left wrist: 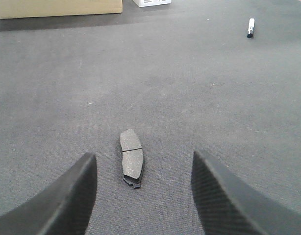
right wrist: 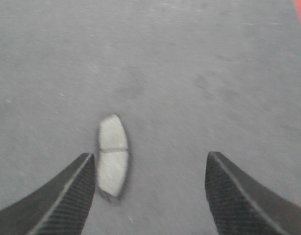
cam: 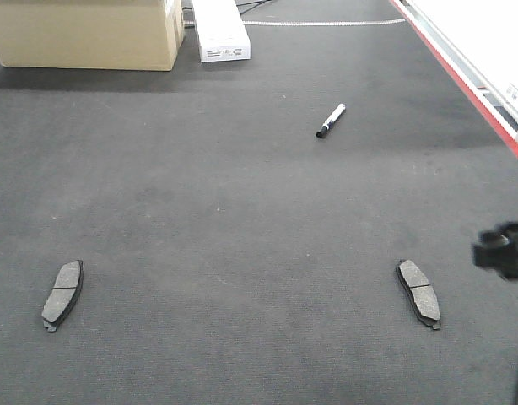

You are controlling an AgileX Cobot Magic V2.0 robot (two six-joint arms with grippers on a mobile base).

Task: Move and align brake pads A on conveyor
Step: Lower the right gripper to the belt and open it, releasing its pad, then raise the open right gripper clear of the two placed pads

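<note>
The fingers [left wrist: 62,200] of the left gripper [left wrist: 143,155] are being cut off by the lower edge, as are those of the right gripper [right wrist: 149,155]. The pad [right wrist: 112,155] just inside one finger of the right gripper is being blurred and bleached near white. Far ahead of the left gripper, the cardboard box [left wrist: 57,6] and white box [left wrist: 151,2] are being cropped by the upper edge. In the front view only a dark piece of the right gripper is being shown at the right edge, and the white box's print is being rendered too small to read.

The conveyor [cam: 242,211] is overlooked from high up front; the wrist views are set low, close — the left pad [left wrist: 132,157] and right pad [right wrist: 112,155] are shared.
</note>
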